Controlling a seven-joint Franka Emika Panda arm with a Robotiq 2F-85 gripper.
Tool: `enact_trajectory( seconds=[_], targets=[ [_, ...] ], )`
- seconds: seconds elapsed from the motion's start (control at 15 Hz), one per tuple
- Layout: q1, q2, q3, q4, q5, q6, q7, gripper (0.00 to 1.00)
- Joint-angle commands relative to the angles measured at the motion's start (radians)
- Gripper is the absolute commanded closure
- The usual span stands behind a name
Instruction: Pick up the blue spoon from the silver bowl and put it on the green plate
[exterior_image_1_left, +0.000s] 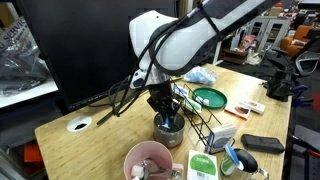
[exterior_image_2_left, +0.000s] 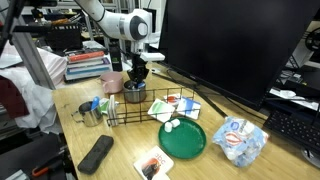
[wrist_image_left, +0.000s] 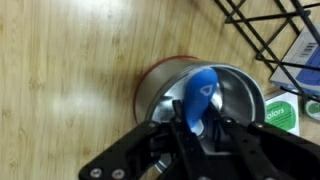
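Note:
The silver bowl (exterior_image_1_left: 169, 135) stands on the wooden table; it also shows in an exterior view (exterior_image_2_left: 133, 96) and in the wrist view (wrist_image_left: 243, 88). The blue spoon (wrist_image_left: 198, 94) stands up out of the bowl, its handle between my fingers. My gripper (wrist_image_left: 196, 126) is lowered into the bowl and shut on the spoon; it shows in both exterior views (exterior_image_1_left: 165, 116) (exterior_image_2_left: 136, 82). The green plate (exterior_image_1_left: 211, 98) lies beyond a black wire rack, apart from the bowl. In an exterior view the plate (exterior_image_2_left: 184, 142) lies near the table's front.
A black wire rack (exterior_image_1_left: 205, 122) (exterior_image_2_left: 150, 108) stands between the bowl and the plate. A pink bowl (exterior_image_1_left: 148, 160) sits close by. A black remote (exterior_image_2_left: 96, 153), a crumpled blue-and-white bag (exterior_image_2_left: 240, 138) and cards lie on the table. A large dark monitor (exterior_image_2_left: 230, 40) stands behind.

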Motion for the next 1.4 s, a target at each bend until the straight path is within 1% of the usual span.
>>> enact_trajectory(
  seconds=[0.0, 0.4, 0.6, 0.73, 0.93, 1.13, 1.33],
  targets=[
    [-0.024, -0.018, 0.022, 0.006, 0.025, -0.023, -0.02, 0.94],
    [-0.04, -0.081, 0.012, -0.027, 0.039, -0.004, 0.01, 0.94],
    [-0.058, -0.132, 0.0, -0.052, 0.055, 0.038, 0.06, 0.94],
    [-0.072, -0.173, -0.01, -0.076, 0.068, 0.079, 0.117, 0.94],
    [-0.087, -0.242, -0.039, -0.126, 0.066, 0.133, 0.248, 0.94],
    [-0.115, -0.324, -0.068, -0.208, 0.067, 0.172, 0.371, 0.94],
    [-0.147, -0.424, -0.107, -0.326, 0.053, 0.214, 0.492, 0.94]
  ],
)
